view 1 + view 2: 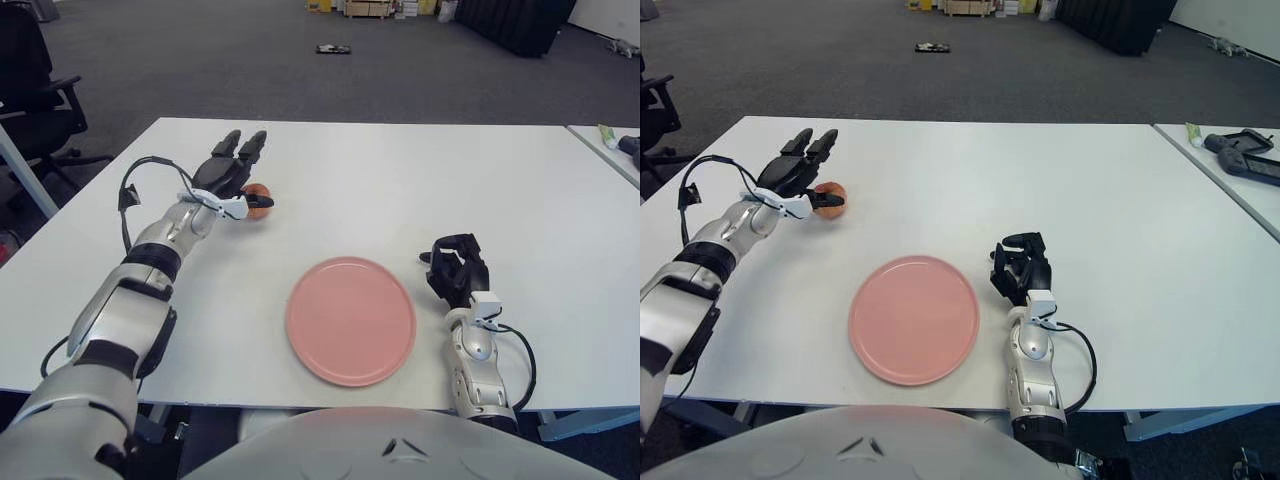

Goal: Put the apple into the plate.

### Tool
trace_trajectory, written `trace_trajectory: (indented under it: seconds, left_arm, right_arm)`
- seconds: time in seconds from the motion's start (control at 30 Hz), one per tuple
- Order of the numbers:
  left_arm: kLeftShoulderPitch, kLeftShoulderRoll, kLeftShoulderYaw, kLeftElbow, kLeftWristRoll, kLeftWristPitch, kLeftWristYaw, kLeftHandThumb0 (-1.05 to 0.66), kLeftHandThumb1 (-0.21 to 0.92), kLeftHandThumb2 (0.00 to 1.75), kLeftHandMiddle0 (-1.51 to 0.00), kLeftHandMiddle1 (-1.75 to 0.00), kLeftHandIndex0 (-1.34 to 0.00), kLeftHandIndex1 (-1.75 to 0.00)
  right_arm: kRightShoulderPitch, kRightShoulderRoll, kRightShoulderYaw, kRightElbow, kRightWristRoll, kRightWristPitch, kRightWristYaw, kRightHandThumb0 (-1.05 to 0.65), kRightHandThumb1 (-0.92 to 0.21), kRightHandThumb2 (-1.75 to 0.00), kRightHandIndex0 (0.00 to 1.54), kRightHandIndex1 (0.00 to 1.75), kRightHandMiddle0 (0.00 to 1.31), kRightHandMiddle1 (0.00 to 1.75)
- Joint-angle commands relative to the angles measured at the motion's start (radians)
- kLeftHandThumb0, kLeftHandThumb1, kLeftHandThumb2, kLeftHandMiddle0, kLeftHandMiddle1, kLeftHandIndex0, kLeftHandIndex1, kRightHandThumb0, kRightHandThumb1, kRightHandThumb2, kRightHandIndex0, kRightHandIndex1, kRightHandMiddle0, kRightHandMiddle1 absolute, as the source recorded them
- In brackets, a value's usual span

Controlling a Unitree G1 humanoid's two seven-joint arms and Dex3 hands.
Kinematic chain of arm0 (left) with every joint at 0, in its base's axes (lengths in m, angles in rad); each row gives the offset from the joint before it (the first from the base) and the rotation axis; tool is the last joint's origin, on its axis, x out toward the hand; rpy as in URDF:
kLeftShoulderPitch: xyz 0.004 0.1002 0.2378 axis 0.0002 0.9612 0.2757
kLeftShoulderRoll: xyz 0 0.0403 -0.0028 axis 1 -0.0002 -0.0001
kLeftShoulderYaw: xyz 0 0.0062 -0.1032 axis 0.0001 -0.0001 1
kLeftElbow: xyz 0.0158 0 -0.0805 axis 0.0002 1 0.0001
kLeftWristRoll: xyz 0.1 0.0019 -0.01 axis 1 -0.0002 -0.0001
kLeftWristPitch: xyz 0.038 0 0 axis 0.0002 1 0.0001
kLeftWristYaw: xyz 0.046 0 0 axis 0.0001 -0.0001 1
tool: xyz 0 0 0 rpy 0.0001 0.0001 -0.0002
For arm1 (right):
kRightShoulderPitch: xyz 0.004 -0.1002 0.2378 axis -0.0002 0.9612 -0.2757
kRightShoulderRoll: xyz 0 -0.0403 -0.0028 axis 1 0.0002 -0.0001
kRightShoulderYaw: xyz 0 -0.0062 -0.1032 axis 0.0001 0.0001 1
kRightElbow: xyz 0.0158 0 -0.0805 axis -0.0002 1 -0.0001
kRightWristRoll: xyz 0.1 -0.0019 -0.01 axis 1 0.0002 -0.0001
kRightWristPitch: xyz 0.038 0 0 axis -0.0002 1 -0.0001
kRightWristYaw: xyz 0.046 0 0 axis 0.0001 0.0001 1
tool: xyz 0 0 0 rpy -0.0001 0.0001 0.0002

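Observation:
A small red-orange apple point(258, 201) lies on the white table point(420, 180), left of centre; it also shows in the right eye view point(830, 198). My left hand point(232, 170) reaches out over the table and sits right against the apple's left side, its fingers stretched forward past it and not closed around it. A round pink plate point(350, 320) lies empty near the table's front edge, to the right of and nearer than the apple. My right hand point(458, 268) shows just right of the plate, fingers curled, holding nothing.
A second table at the far right carries a dark device point(1245, 155) and a green tube point(610, 133). A black office chair point(35, 90) stands off the table's left side. The table's front edge runs just below the plate.

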Motion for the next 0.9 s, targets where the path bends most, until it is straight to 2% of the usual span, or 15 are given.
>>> trace_trajectory:
  seconds: [0.0,0.47,0.87]
  left_arm:
    - [-0.059,-0.004,-0.016,0.043,-0.009,0.014,-0.022,-1.05,0.89,0.13,0.00,0.00,0.00,0.00]
    - [-0.107,-0.040,-0.084,0.110,0.003,0.084,-0.086,-1.05,0.89,0.11,0.00,0.00,0.00,0.00]
    - [-0.103,-0.050,-0.129,0.150,0.002,0.103,-0.112,-1.05,0.91,0.12,0.00,0.00,0.00,0.00]
  right_arm:
    - [-0.014,0.020,-0.008,0.002,0.016,-0.015,-0.004,-0.37,-0.75,-0.77,0.52,1.26,0.29,1.75]
    - [-0.009,0.013,-0.007,-0.004,0.019,-0.023,0.005,-0.37,-0.75,-0.77,0.52,1.25,0.29,1.75]
    - [-0.003,0.019,-0.013,-0.019,0.023,0.002,-0.006,-0.36,-0.78,-0.73,0.52,1.23,0.27,1.75]
